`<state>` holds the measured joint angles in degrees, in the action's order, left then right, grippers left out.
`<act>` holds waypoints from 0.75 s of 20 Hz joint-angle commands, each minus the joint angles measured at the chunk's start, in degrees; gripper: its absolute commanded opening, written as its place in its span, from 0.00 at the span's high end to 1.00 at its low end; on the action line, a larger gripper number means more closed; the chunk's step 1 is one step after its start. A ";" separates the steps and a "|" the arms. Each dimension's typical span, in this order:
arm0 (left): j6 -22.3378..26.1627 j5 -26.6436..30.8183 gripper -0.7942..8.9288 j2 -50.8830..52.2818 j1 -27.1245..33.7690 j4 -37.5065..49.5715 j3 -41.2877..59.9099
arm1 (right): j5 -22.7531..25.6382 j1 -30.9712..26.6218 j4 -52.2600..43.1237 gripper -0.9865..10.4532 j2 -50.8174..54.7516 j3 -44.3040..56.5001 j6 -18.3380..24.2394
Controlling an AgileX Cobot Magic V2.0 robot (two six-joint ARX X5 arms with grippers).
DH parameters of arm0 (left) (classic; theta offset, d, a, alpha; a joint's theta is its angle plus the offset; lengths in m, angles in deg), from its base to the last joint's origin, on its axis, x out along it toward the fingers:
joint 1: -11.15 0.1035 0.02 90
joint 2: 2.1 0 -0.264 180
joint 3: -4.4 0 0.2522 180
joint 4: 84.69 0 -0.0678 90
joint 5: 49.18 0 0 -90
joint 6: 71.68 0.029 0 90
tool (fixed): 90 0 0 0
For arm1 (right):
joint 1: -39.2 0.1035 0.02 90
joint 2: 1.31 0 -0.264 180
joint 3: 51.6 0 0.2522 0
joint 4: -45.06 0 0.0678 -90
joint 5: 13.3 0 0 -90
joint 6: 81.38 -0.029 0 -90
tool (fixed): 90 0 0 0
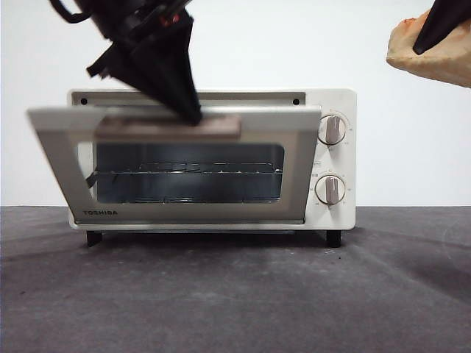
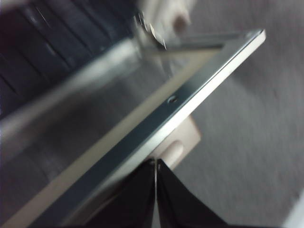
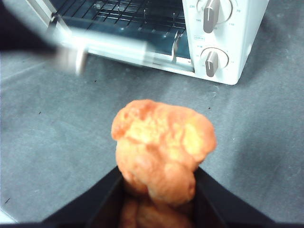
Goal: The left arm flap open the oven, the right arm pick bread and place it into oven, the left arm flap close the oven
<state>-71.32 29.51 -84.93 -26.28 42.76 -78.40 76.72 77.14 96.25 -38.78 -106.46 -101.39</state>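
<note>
The cream-white oven (image 1: 338, 158) stands at the middle of the table, its glass door (image 1: 176, 209) tilted partly open and blurred. My left gripper (image 1: 193, 116) comes down from the upper left, its shut jaw tips on the beige handle (image 1: 169, 126). The left wrist view shows those jaws (image 2: 156, 164) pressed together against the handle (image 2: 183, 142) under the door's edge (image 2: 190, 95). The golden-orange bread (image 1: 430, 55) hangs high at the right, held by my right gripper (image 1: 423, 48). In the right wrist view the bread (image 3: 161, 142) sits between the jaws (image 3: 158, 171), short of the oven (image 3: 242, 42).
A wire rack (image 3: 133, 14) lies inside the oven cavity. Two round knobs (image 1: 333, 130) (image 1: 330, 190) sit on the oven's right panel. Dark grey table cloth (image 1: 235, 294) spreads in front of the oven, with a white wall behind.
</note>
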 commanded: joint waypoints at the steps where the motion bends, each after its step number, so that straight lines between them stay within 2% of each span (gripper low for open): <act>1: 0.04 2.45 0.90 -2.19 -0.94 -4.24 0.31 | 0.00 0.59 -0.55 0.77 -0.13 -1.11 -0.55; 5: 0.07 2.43 0.90 -2.19 -2.89 -9.22 0.31 | 0.00 0.59 -1.09 0.77 -0.17 -1.11 -0.52; 15: -1.11 2.45 0.90 0.74 -2.03 -9.57 0.31 | -1.29 0.59 -2.08 0.77 -1.73 -1.14 -0.81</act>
<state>-71.82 31.92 -84.76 -28.14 32.66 -77.46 75.51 77.14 95.09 -40.12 -106.46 -101.41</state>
